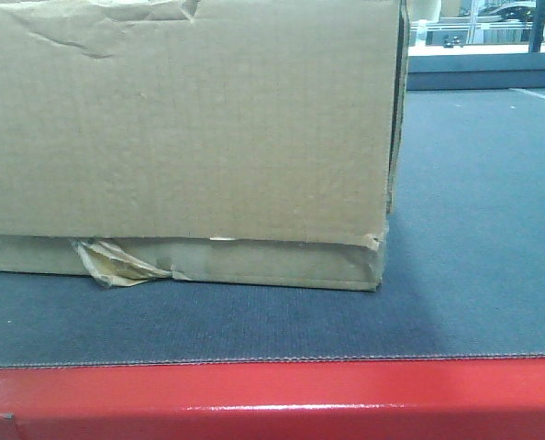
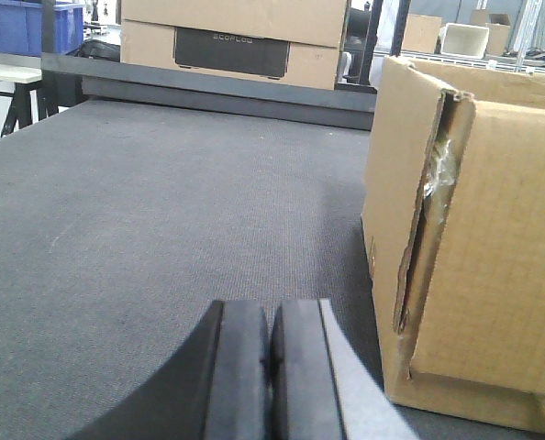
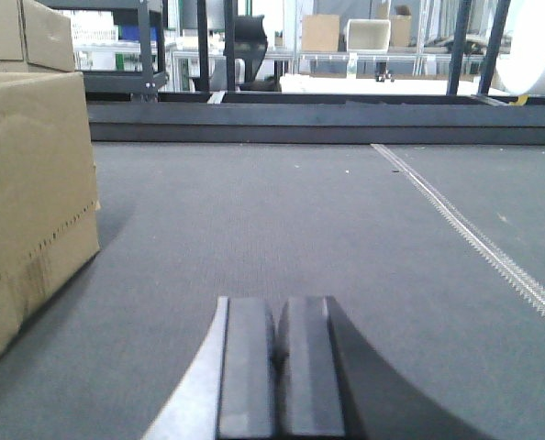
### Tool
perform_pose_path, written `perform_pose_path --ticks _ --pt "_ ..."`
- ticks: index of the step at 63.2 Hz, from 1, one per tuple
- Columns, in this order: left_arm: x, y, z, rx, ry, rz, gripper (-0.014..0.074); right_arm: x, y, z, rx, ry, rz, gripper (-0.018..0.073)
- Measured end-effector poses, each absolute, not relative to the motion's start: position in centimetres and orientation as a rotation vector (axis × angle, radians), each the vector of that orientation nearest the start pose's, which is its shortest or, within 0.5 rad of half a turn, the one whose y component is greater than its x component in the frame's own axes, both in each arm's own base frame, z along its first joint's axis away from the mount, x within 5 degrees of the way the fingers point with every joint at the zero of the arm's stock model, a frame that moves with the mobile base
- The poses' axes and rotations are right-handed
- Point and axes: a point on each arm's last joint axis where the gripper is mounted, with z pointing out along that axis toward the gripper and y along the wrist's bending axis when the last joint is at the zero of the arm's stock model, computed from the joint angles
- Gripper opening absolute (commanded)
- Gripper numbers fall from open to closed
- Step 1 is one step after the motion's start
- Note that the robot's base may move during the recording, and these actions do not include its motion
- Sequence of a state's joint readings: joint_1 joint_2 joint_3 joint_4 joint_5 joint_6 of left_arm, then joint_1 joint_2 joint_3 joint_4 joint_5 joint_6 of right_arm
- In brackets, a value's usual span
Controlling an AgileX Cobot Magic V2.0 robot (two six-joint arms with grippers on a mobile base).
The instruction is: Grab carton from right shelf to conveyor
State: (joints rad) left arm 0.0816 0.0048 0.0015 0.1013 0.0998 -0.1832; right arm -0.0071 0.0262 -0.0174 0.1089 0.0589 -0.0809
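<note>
One carton (image 1: 185, 137) sits flat on the conveyor (image 1: 474, 229), near its red frame edge (image 1: 272, 399), with one wad of tape (image 1: 116, 263) low on its front. Both grippers are closed and empty: left gripper (image 2: 271, 367) beside it, right gripper (image 3: 277, 376) apart

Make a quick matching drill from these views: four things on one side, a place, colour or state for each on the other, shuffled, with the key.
Things:
1. carton
2. belt
3. frame edge
4. left gripper

Descriptions:
A. glossy red, along the near side of the belt
B. shut, holding nothing, beside the carton
C. dark grey, woven texture
D. brown cardboard, resting on the belt, torn tape at its bottom edge

Pairs: 1-D, 2-C, 3-A, 4-B
</note>
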Motion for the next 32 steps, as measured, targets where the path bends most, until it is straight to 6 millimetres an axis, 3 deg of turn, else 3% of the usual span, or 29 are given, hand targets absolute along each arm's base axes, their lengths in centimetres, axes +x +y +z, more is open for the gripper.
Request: perform_pose_path --ticks 32 --pt "5.65 0.55 20.36 -0.138 1.58 0.007 -0.001 5.7 0.0 20.91 0.023 1.531 0.02 -0.0068"
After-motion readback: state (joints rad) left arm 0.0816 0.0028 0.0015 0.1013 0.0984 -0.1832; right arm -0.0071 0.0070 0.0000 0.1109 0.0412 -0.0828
